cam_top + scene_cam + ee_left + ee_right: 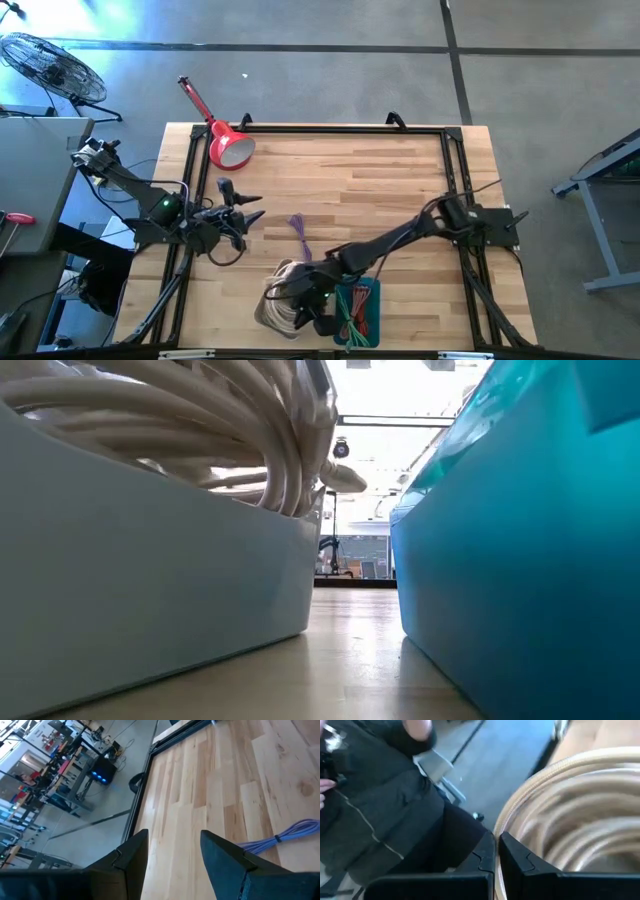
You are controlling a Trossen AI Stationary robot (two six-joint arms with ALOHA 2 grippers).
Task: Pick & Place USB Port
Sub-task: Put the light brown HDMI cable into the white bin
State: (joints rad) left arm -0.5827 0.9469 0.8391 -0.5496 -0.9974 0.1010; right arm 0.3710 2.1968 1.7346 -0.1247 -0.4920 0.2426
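**Operator:** From overhead I have the left gripper [243,205] at the left-centre of the frame, fingers spread with nothing between them, over bare wood. The right gripper [312,300] sits at the lower centre, over the bin of beige coiled cables [280,298], with the teal bin [372,290] just to its right holding red and green cables [352,315]. A purple cable [298,232] lies loose mid-frame, and a red lamp [228,147] rests at the table's [400,190] upper left.

**Observer:** And the low camera?

**Operator:** Two bin walls fill it: the pale bin [150,610] on the left with beige cables [230,420] spilling over its rim, the teal one [520,540] on the right.

**Observer:** Left wrist?

**Operator:** Both dark fingers [222,855] at the bottom edge, well apart, the purple cable [285,836] at the right edge.

**Observer:** Right wrist?

**Operator:** Its fingers [482,855] are pressed together on a single beige strand (I can't make out a USB plug anywhere), with the coil [570,820] filling the right half. A person in a dark jacket [375,810] occupies the left.
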